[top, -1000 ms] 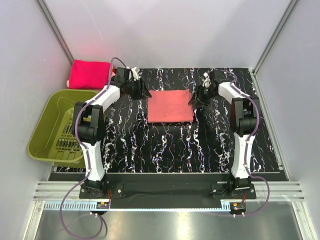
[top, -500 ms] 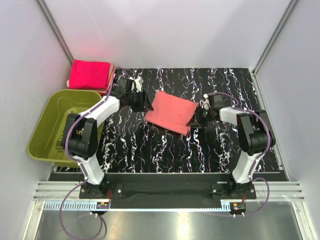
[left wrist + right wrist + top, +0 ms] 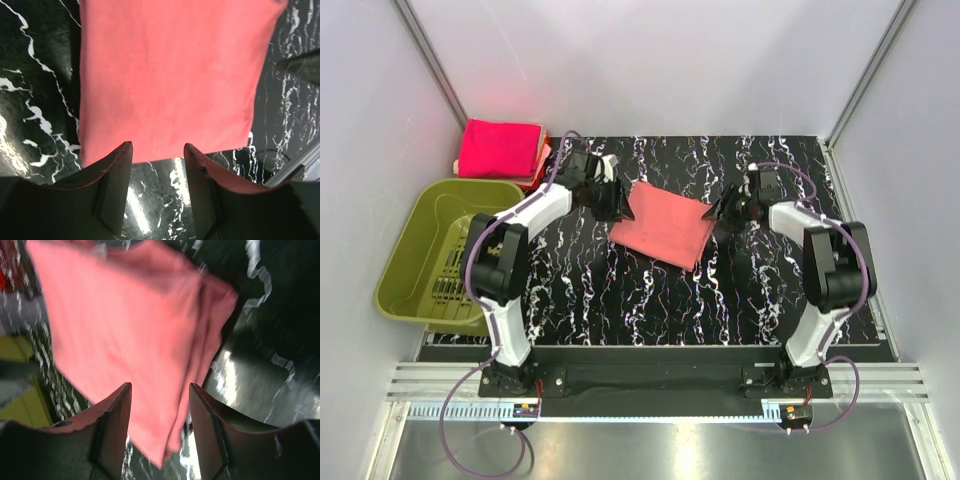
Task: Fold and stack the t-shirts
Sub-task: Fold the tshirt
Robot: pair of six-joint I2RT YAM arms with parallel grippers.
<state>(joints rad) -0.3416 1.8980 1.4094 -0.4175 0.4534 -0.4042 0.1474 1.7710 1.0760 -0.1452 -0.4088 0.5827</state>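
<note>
The left claw stands about half open with nothing clamped; its tips sit at the near edge of the salmon t-shirt, and the cloth is not pinched between the jaws. The right claw is likewise parted at the opposite side of the same garment, by its layered corner. The right wrist view is blurred, but it shows no grip. The salmon t-shirt is already folded into a flat rectangle and lies askew near the middle of the surface, between the two claws. The folded magenta t-shirts rest at the far left corner, just off the dark mat, with a thin orange layer showing under their right edge. Judged from this layout, folding is complete for every garment in view, and the next step is to straighten the salmon t-shirt where it lies. The olive-green basket stands at the left edge, and no shirt is visible in it. The surface is black with white marble veining. Pale walls and aluminium posts enclose the cell.
</note>
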